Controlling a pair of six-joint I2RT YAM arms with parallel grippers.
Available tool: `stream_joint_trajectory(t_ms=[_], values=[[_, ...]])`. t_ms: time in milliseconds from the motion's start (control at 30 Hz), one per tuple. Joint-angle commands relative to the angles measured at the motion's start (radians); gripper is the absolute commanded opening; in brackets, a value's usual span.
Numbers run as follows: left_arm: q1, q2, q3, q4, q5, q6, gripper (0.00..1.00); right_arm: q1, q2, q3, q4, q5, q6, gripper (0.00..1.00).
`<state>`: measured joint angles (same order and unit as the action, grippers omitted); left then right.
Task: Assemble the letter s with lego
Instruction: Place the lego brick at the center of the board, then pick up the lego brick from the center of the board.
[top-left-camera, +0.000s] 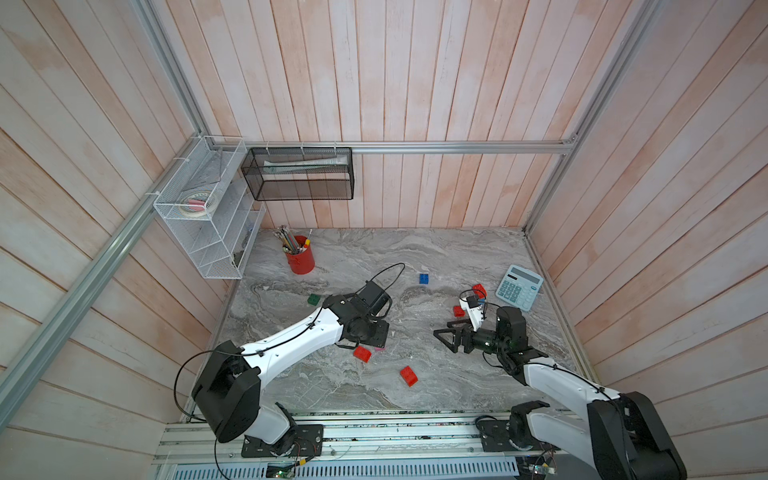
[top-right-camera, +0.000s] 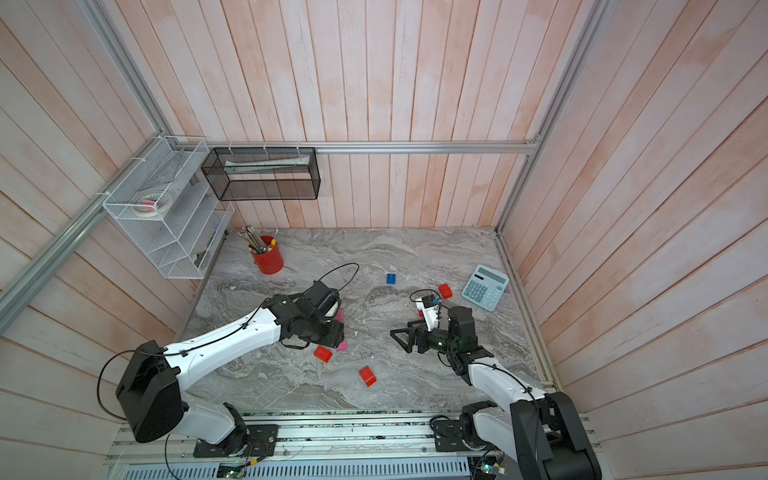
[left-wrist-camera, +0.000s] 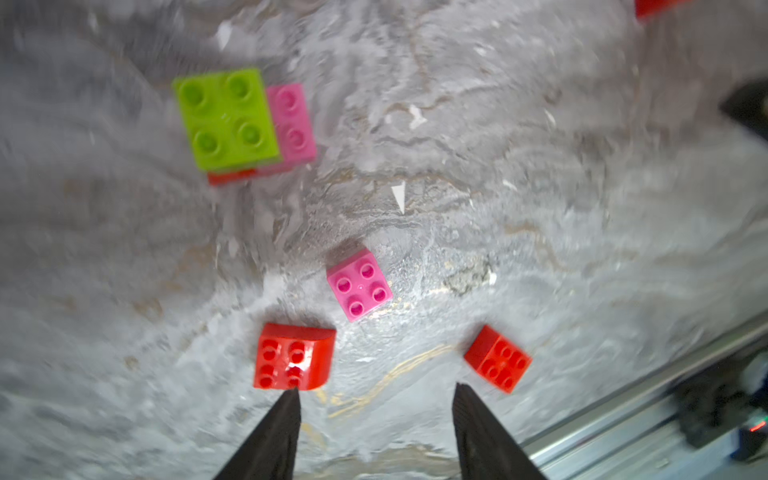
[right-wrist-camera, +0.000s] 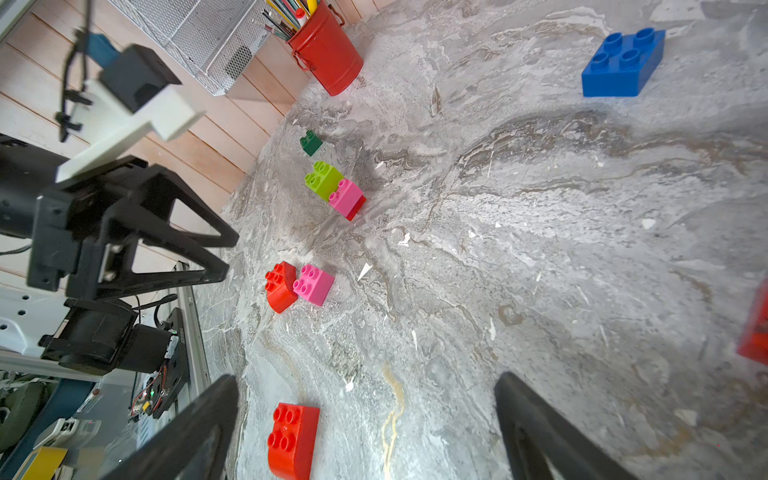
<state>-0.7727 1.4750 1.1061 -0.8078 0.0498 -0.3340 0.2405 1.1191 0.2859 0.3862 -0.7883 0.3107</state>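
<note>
My left gripper (left-wrist-camera: 376, 390) hangs open over bare table, one fingertip just short of a red curved lego (left-wrist-camera: 293, 357). Beyond lie a pink brick (left-wrist-camera: 359, 284) and another red brick (left-wrist-camera: 497, 359). A lime green brick (left-wrist-camera: 226, 118) sits stacked on pink (left-wrist-camera: 293, 122) and red ones. In a top view the left wrist covers most of this group; only a red brick (top-left-camera: 362, 353) and a second one (top-left-camera: 408, 375) show. My right gripper (top-left-camera: 442, 338) is wide open and empty, pointing at them. Blue (top-left-camera: 423, 279), dark green (top-left-camera: 314, 299) and two red bricks (top-left-camera: 479, 289) lie apart.
A calculator (top-left-camera: 519, 286) lies at the right edge beside the right arm. A red pencil cup (top-left-camera: 300, 259) stands at the back left. A white wire rack (top-left-camera: 203, 208) and a black mesh basket (top-left-camera: 299, 172) hang on the walls. The aluminium rail (top-left-camera: 374, 432) runs along the front.
</note>
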Motion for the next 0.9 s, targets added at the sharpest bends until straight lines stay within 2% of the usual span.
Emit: stream_joint_trajectory(t_ms=[0, 67, 133, 233, 367, 633, 867], values=[[0.005, -0.05, -0.018, 0.014, 0.021, 0.589, 0.64, -0.004, -0.017, -0.006, 0.007, -0.023, -0.009, 0.98], [0.014, -0.047, -0.029, -0.005, 0.07, 0.779, 0.66, -0.004, -0.023, -0.003, 0.002, -0.022, -0.009, 0.98], [0.029, -0.05, -0.056, -0.004, 0.088, 0.896, 0.66, -0.004, -0.032, 0.003, -0.014, -0.018, -0.013, 0.98], [0.06, -0.056, -0.093, 0.003, 0.12, 1.036, 0.66, -0.004, -0.048, 0.009, -0.037, -0.012, -0.02, 0.98], [0.095, -0.044, -0.141, 0.012, 0.084, 1.193, 0.67, -0.004, -0.059, 0.012, -0.051, -0.003, -0.021, 0.98], [0.101, 0.042, -0.163, 0.059, 0.047, 1.333, 0.68, -0.004, -0.066, 0.018, -0.077, 0.001, -0.023, 0.98], [0.095, 0.121, -0.126, 0.05, 0.033, 1.398, 0.68, -0.004, -0.065, 0.022, -0.091, -0.001, -0.025, 0.98]])
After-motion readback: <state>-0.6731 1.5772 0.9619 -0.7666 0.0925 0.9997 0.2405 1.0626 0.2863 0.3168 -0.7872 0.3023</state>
